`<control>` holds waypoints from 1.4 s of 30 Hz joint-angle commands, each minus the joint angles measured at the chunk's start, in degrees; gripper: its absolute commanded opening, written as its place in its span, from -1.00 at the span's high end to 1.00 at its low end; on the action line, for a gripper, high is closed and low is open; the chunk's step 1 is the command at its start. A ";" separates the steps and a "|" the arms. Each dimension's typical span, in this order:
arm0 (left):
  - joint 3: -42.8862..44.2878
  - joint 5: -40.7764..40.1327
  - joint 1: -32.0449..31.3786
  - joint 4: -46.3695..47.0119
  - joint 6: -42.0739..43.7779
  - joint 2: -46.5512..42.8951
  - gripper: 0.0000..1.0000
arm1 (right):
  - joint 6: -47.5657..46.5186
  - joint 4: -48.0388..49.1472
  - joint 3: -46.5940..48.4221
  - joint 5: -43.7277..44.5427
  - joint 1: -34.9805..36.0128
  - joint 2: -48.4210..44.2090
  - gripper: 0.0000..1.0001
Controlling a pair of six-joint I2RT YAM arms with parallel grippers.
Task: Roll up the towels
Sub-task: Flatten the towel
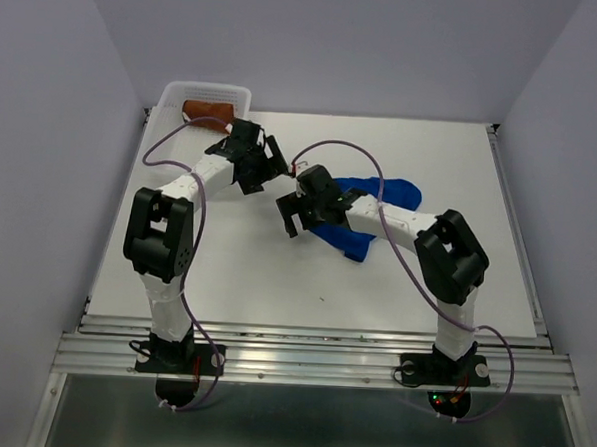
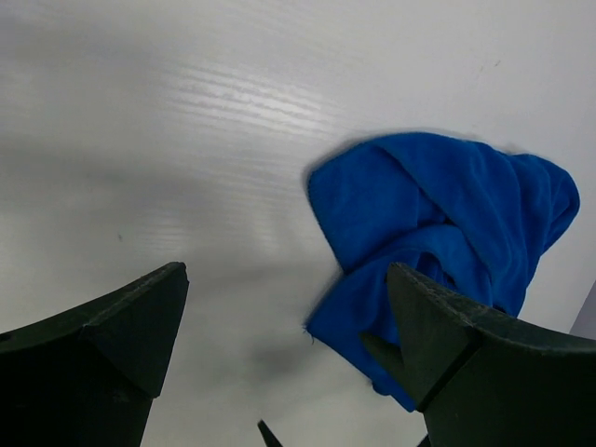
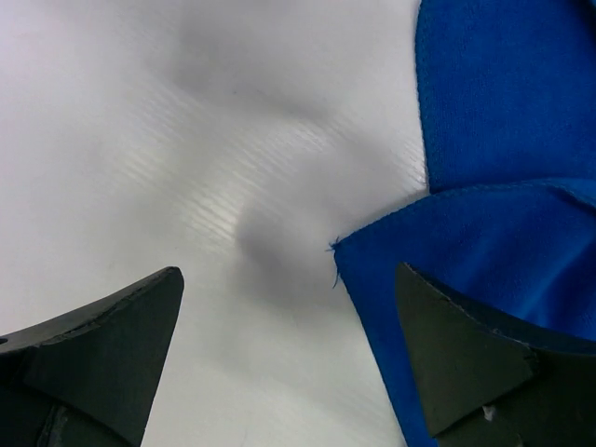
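The blue towel (image 1: 385, 192) lies crumpled and loosely folded on the white table, right of centre. The rust-brown towel (image 1: 208, 111) sits as a rolled bundle inside the white basket (image 1: 175, 93) at the back left. My left gripper (image 1: 275, 160) hovers open left of the blue towel; in its wrist view the towel (image 2: 438, 214) lies ahead and to the right, with nothing between the fingers (image 2: 284, 275). My right gripper (image 1: 291, 217) stands open over the towel's near-left corner. The frayed corner of the blue towel (image 3: 503, 130) lies just inside the right finger (image 3: 289, 272).
The basket stands against the back wall at the table's far left corner. A bare patch of table (image 1: 226, 270) shows in front of the left arm. Metal rails (image 1: 311, 359) run along the near edge by the arm bases.
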 commanded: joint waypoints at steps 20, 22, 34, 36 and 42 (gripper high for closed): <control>-1.92 -2.46 1.10 0.37 -3.93 -4.95 -0.98 | 9.71 0.31 2.17 18.63 0.99 8.03 0.68; -1.22 -2.11 1.10 -0.07 -3.06 -4.42 -0.98 | 9.01 0.40 1.83 21.09 0.99 5.93 0.75; 4.39 3.07 -1.97 -1.39 -0.15 1.81 -0.98 | 9.00 -0.38 -13.98 18.21 -2.61 -19.73 0.99; 6.94 3.60 -2.67 -2.53 -0.42 3.83 -0.98 | 9.36 -1.27 -18.11 17.93 -3.40 -24.39 0.99; 16.69 0.88 -4.26 -9.72 -2.87 10.60 -0.98 | 8.65 -1.62 -24.45 17.68 -4.73 -32.22 0.99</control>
